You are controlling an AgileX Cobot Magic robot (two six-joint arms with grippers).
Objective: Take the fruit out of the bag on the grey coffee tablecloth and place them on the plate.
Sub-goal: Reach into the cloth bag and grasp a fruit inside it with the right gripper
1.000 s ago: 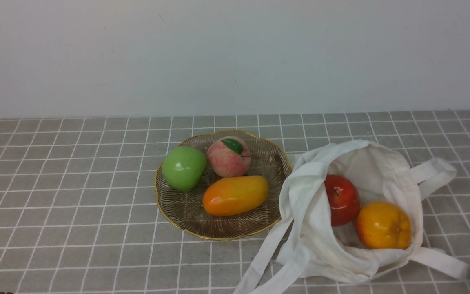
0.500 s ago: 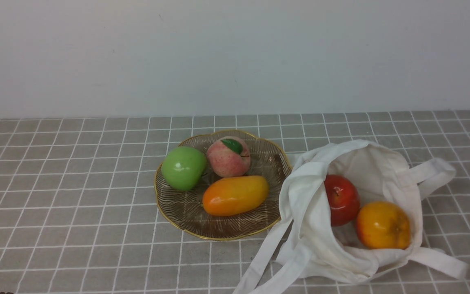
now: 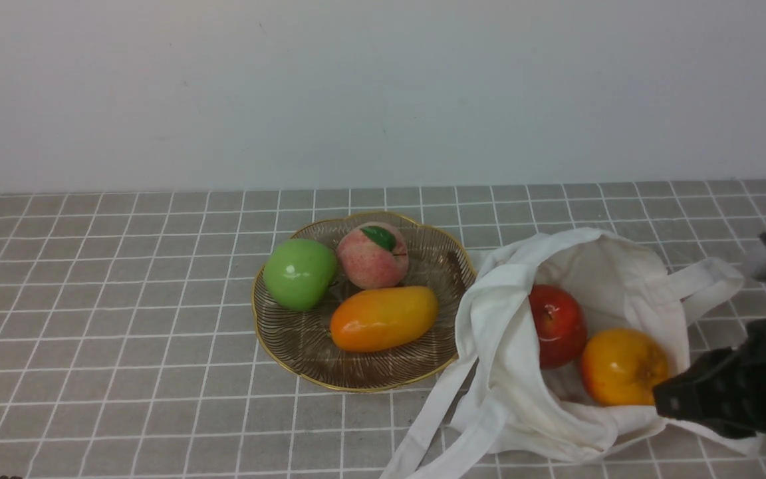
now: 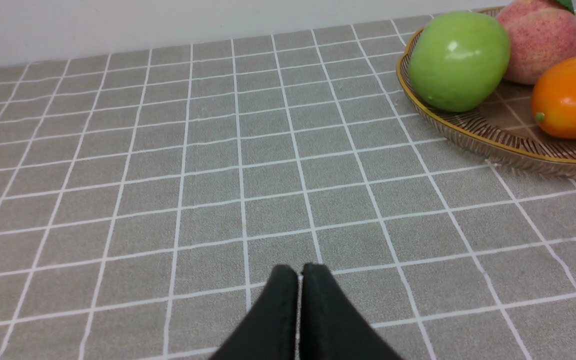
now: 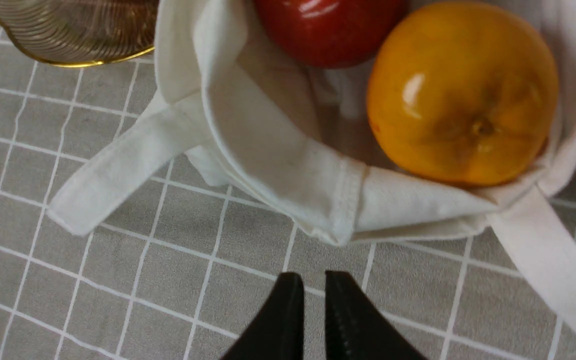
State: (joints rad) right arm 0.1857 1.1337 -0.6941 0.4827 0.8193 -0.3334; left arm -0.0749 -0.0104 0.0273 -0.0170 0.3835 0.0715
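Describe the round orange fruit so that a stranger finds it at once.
Find the off-white cloth bag lying open on the grey checked tablecloth, right of the ribbed glass plate. Inside, further right, sits the round orange-yellow fruit. Its neighbour is a red apple; the orange mango on the plate is elongated.

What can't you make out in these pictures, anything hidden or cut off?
Red apple: front view, its lower left is behind the bag's folded rim; right wrist view, cut by the frame edge.
Right end effector: front view, blurred and cut by the right edge, jaws unreadable there.
Mango and peach: left wrist view, run off the frame edge.
Plate: right wrist view, mostly beyond the frame edge.
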